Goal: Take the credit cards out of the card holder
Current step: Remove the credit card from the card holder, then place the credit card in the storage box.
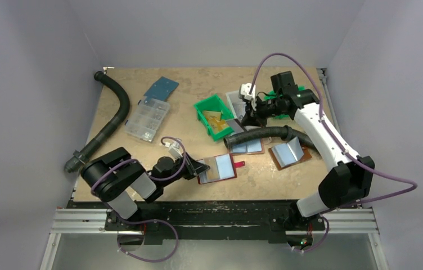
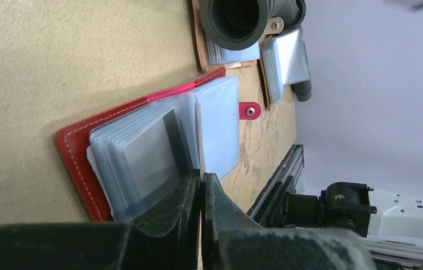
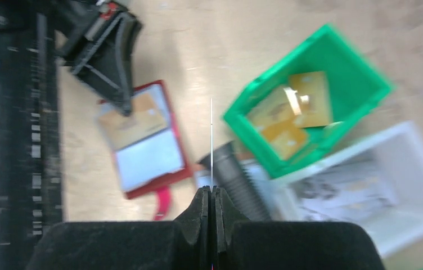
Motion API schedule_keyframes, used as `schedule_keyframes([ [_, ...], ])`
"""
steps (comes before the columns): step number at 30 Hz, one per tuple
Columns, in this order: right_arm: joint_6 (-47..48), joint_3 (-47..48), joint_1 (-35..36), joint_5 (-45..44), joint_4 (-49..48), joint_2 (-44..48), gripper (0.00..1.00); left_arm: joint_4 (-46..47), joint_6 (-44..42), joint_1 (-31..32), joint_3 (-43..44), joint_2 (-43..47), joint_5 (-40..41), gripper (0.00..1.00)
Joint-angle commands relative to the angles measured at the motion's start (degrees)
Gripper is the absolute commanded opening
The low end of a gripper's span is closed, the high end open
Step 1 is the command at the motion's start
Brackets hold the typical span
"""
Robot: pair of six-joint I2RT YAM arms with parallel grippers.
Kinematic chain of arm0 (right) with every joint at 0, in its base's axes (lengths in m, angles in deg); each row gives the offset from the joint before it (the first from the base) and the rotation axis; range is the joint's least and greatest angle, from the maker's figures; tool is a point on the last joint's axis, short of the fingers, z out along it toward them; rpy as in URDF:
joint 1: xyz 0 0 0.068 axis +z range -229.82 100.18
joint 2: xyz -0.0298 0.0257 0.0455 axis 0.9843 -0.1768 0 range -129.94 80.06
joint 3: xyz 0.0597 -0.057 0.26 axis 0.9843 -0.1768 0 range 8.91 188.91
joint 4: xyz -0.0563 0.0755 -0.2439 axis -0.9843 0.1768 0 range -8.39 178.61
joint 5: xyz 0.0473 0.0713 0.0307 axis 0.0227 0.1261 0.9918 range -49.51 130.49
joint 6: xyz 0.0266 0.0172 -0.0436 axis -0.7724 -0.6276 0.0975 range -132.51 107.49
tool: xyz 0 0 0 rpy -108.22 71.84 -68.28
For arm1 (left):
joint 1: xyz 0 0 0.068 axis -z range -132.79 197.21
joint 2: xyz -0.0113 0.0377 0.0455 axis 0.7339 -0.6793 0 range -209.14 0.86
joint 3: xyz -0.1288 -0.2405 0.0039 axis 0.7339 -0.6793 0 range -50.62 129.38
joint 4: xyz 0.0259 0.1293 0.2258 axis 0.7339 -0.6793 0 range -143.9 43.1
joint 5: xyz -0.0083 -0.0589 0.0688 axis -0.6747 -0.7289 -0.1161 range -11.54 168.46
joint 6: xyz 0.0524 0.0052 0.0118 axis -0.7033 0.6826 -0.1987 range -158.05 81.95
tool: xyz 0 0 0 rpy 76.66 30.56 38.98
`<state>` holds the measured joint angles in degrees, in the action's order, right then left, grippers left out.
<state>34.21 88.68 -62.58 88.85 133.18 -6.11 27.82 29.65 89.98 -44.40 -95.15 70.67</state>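
The dark red card holder (image 1: 220, 167) lies open near the table's front edge, its red tab (image 1: 238, 164) pointing right. My left gripper (image 1: 201, 167) is shut on its left edge; in the left wrist view the left gripper (image 2: 201, 179) pinches where the pale pockets (image 2: 142, 152) meet. From the right wrist, a tan credit card (image 3: 133, 121) shows in the holder's (image 3: 147, 152) upper half. My right gripper (image 1: 247, 116) hovers between the green bin and the hose. The right gripper (image 3: 211, 190) is shut on a thin card (image 3: 211, 140), seen edge-on.
A green bin (image 1: 202, 107) of yellow-orange bits stands mid-table, with a white tray (image 3: 406, 185) beside it. A black hose (image 1: 260, 135) lies across two brown folders (image 1: 291, 153). A clear organiser box (image 1: 147, 119), a blue plate (image 1: 161, 88) and another hose (image 1: 113, 112) are at the left.
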Motion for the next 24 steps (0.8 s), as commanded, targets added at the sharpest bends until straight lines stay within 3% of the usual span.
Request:
schedule_keyframes([
  [1, 14.45, 5.1, -0.18, -10.78, -1.08, 1.77, 0.0, -21.48, -5.44, -0.34, 6.46, 8.51, 0.05, 0.0],
  [4, 25.72, 6.91, -0.1, -14.08, -1.25, -0.03, 0.0, -34.58, -10.38, -0.34, 10.67, 12.82, 0.5, 0.04],
  [9, 34.13, 9.98, -0.08, -18.53, -4.93, -1.94, 0.0, -47.88, -16.11, -0.39, 15.13, 18.07, 1.72, 0.11],
  [16, 39.29, 15.75, 0.76, -21.2, -2.62, -5.48, 0.0, -55.18, -20.86, -1.3, 18.39, 19.32, 1.64, 0.21],
  [21, 44.37, 15.5, 2.86, -26.13, -0.29, -5.2, 0.0, -58.79, -23.4, -2.44, 20.25, 20.11, 1.42, 0.33],
  [24, 47.47, 14.47, 3.51, -27.67, 0.03, -4.46, 0.0, -62.15, -23.9, -2.92, 21.32, 22.17, 3.69, 0.48],
])
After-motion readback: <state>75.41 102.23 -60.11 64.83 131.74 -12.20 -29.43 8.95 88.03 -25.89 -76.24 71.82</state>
